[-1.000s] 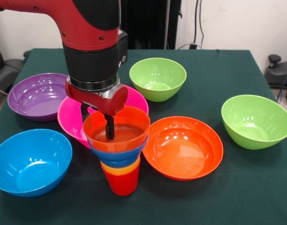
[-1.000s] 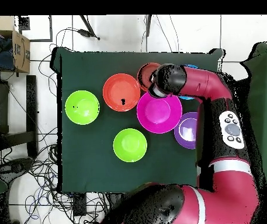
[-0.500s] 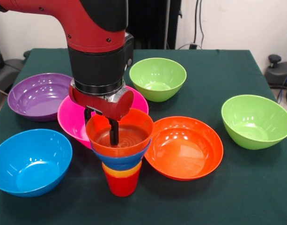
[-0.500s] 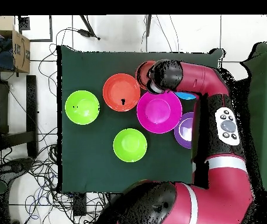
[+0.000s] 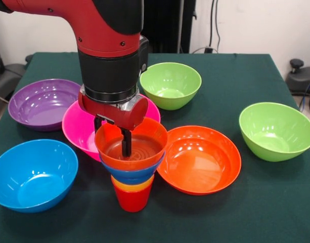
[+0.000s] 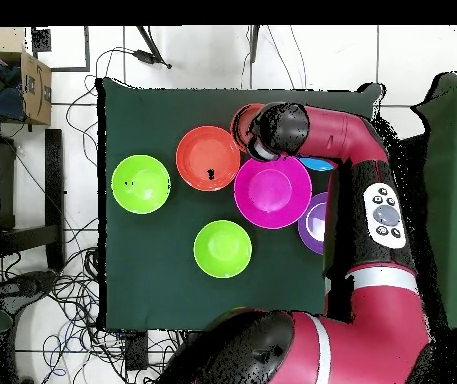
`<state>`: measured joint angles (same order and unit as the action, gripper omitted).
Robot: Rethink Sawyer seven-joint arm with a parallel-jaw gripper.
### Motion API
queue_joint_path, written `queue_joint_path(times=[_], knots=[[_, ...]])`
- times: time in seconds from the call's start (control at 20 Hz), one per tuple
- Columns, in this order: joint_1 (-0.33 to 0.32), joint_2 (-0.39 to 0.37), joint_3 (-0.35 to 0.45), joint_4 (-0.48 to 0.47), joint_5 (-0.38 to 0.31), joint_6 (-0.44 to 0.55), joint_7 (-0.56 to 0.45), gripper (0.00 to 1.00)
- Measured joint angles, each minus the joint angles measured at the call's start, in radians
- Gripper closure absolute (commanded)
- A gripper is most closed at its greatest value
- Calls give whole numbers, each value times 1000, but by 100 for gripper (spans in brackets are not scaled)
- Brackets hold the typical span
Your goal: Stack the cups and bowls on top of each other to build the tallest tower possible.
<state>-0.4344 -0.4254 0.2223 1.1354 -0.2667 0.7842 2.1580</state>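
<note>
Gripper is open at the far-left rim of the small orange-red bowl, topmost on the tower. Judgement: seat it level on the small blue bowl, then lift straight up.

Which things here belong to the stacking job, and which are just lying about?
Job:
- tower of red cup, orange cup, blue bowl, orange-red bowl
- claw reaching into its top bowl
- loose bowls: purple, pink, light blue, large orange-red, two lime green

Lying about:
- cardboard box
- floor cables
</note>
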Motion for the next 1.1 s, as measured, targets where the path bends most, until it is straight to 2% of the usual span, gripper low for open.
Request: queue_joint_path(times=[1.1], knots=[[9,-2,-39,-1,61,29,0,0]])
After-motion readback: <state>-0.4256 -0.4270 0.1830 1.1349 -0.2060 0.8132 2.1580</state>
